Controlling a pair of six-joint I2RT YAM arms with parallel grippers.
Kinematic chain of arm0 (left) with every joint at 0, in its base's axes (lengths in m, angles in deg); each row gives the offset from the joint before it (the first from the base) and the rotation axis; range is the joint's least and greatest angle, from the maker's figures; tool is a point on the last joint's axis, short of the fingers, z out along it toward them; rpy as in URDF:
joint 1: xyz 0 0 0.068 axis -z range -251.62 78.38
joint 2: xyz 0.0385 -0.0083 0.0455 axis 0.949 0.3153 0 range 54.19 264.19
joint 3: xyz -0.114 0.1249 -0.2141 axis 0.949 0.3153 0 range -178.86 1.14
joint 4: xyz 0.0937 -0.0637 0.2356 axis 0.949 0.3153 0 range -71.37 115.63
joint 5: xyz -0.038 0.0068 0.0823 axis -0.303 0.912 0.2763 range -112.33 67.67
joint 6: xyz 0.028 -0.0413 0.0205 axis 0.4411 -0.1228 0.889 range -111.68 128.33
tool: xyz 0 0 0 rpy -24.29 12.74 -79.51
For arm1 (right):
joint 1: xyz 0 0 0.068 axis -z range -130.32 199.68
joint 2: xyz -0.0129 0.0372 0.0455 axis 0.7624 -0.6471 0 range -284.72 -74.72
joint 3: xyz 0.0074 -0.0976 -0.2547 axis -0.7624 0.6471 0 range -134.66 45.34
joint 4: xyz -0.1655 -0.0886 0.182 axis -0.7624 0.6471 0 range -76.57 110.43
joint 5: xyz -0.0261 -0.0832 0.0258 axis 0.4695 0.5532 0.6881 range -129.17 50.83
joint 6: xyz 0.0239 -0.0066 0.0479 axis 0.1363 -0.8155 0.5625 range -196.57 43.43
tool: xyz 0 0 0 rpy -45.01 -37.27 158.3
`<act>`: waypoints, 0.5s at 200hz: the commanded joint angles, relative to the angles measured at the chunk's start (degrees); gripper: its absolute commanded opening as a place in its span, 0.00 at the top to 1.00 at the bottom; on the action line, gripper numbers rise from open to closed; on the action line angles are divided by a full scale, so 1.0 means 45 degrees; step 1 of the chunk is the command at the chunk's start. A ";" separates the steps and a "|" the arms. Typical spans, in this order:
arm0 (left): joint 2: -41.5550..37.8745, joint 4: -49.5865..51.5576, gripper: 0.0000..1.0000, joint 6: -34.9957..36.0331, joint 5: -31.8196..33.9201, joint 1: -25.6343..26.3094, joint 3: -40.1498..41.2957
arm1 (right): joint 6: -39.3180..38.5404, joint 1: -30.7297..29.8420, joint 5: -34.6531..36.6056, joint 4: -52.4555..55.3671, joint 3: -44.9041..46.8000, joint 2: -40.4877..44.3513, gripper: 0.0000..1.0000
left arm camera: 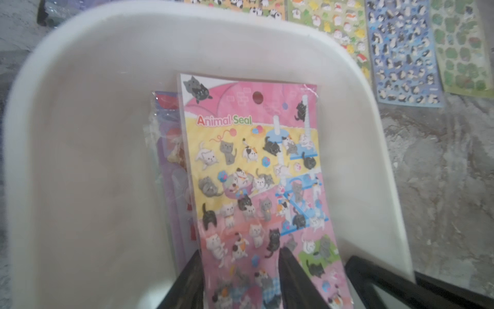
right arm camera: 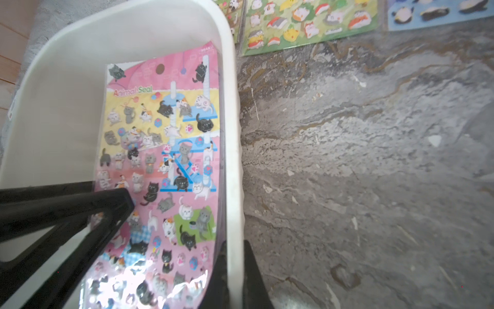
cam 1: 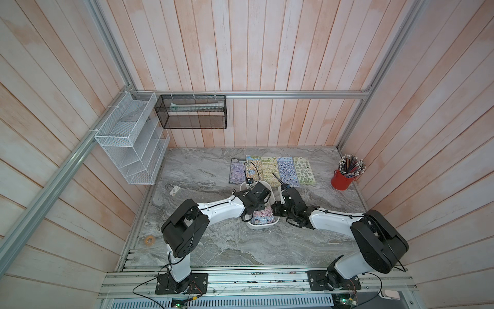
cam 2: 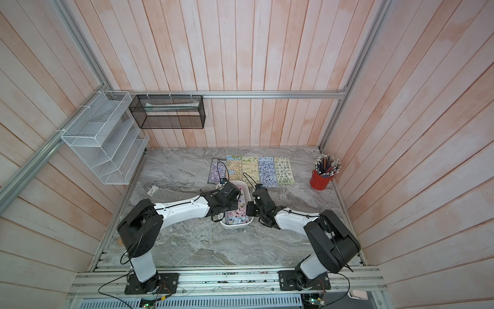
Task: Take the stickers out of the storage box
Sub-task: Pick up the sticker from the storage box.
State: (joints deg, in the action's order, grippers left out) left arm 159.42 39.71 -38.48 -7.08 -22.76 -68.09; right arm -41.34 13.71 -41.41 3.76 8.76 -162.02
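Fingers of my left gripper [left arm camera: 242, 278] stand apart inside the box [left arm camera: 80, 133], one on the pink sheet [left arm camera: 254, 174], the other at its edge. My right gripper [right arm camera: 236, 278] is clamped tight on the box wall. The pink sheet tops the stickers [cam 1: 263, 217] in the box, along the wall nearer my right arm. Five more sheets [cam 1: 287, 171] lie in a row on the table [cam 1: 213, 240] just behind the box.

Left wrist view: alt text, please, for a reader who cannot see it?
Two black fingers of the left hand stand apart at one end of a pink "Animal Seal" cat sticker sheet, top of a small stack in the white storage box. More sticker sheets lie flat on the grey marble table beyond it.
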 commanded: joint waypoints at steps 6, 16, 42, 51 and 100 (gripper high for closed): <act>-0.0569 -0.0033 0.56 -0.0028 -0.0414 -0.0044 0.0206 | 0.0183 0.0017 0.0056 0.0174 0.0085 -0.0349 1.00; -0.0667 -0.0092 0.57 -0.0028 -0.0453 -0.0039 0.0208 | 0.0188 0.0008 0.0038 0.0177 0.0081 -0.0356 1.00; -0.0877 -0.0221 0.61 -0.0048 -0.0625 -0.0030 0.0170 | 0.0181 0.0005 0.0044 0.0177 0.0097 -0.0383 1.00; -0.0956 -0.0278 0.63 -0.0047 -0.0701 -0.0046 0.0170 | 0.0187 0.0022 0.0046 0.0185 0.0086 -0.0391 1.00; -0.1196 -0.0321 0.65 0.0010 -0.0906 -0.0012 -0.0025 | 0.0161 0.0016 0.0037 0.0190 0.0099 -0.0411 1.00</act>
State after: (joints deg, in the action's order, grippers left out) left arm 155.51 39.10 -38.66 -9.75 -22.96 -68.05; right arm -41.30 13.71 -41.41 3.23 8.78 -162.40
